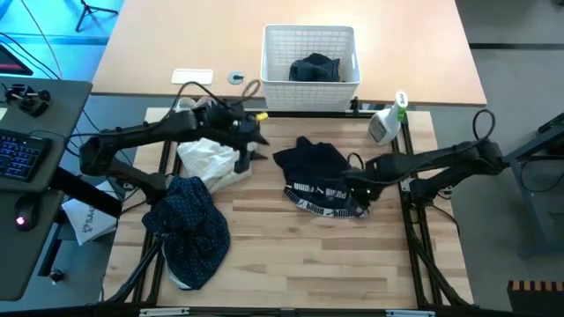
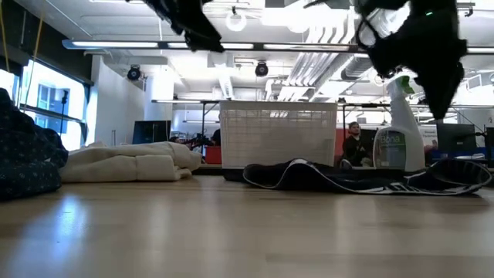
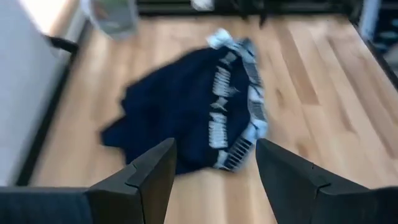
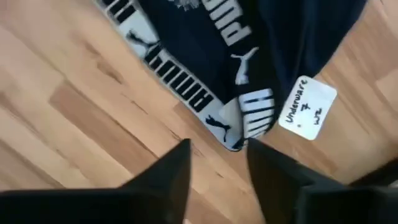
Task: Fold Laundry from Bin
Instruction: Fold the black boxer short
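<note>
A: How are the cameras placed?
B: One looks straight down over the table [image 1: 291, 264]; one sits level at its surface. Two wrist views look closely down, sharing the dark underwear [image 3: 186, 118].

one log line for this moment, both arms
left gripper: open, above table near cream bag | right gripper: open, over navy garment, nothing held | bin: one dark piece inside

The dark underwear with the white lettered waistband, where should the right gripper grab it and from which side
Take the dark underwear by its waistband, coming straight down from above. It lies flat on the table, and that band is its thickest, clearest edge. The right gripper hangs open just above its corner.
</note>
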